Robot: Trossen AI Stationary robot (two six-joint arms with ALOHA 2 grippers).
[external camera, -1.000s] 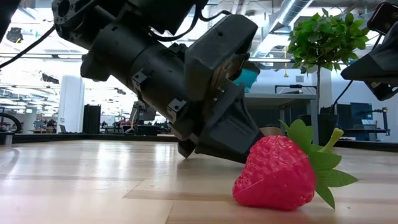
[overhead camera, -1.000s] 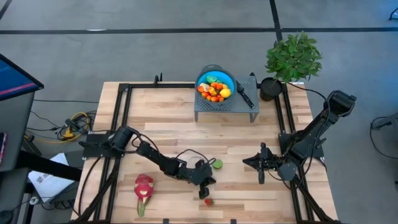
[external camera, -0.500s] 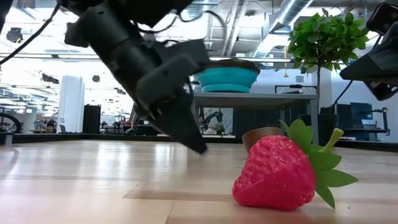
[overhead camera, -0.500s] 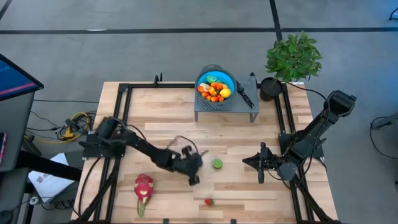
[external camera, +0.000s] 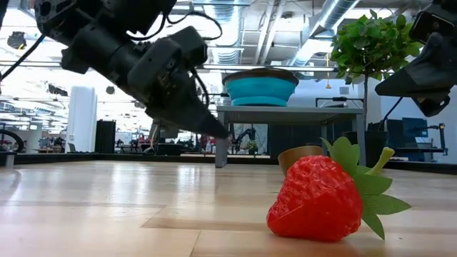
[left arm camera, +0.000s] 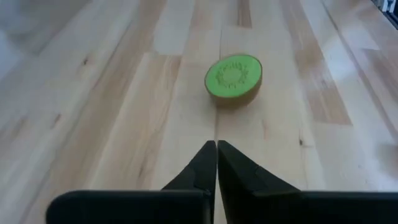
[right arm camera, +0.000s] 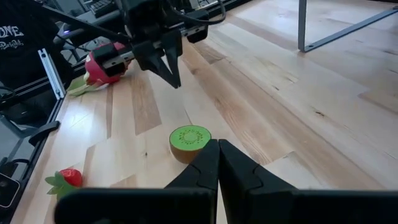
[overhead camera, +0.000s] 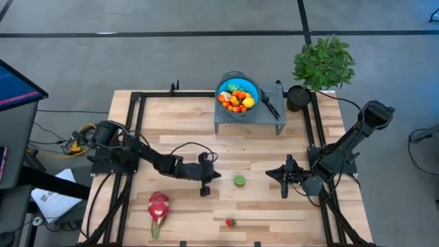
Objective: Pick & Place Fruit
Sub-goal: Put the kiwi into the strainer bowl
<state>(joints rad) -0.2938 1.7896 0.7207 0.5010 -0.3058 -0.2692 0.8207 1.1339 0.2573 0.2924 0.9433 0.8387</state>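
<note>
A green kiwi half [overhead camera: 239, 180] lies on the wooden table between my two grippers, cut face up. My left gripper [overhead camera: 218, 177] hovers shut just left of it, pointing at it [left arm camera: 233, 78] and slanting down. My right gripper [overhead camera: 269, 174] waits shut to the kiwi's right, clear of it [right arm camera: 190, 142]. A red strawberry [overhead camera: 230, 222] lies on its side near the front edge [external camera: 318, 200]. The pink dragon fruit [overhead camera: 158, 208] lies at the front left. A teal bowl [overhead camera: 238, 92] holding several small fruits stands on a grey stand at the back.
A black-handled knife [overhead camera: 269, 103] lies on the grey stand [overhead camera: 226, 123] beside the bowl. A potted plant [overhead camera: 322, 63] stands at the back right corner. Black frame rails [overhead camera: 134, 137] run along the table's left and right sides. Bare wood lies between the kiwi and the stand.
My left gripper has drawn back from beside the strawberry toward the table's far left, has risen and has rolled about its own axis; it stays shut. The strawberry and kiwi have kept their places.
</note>
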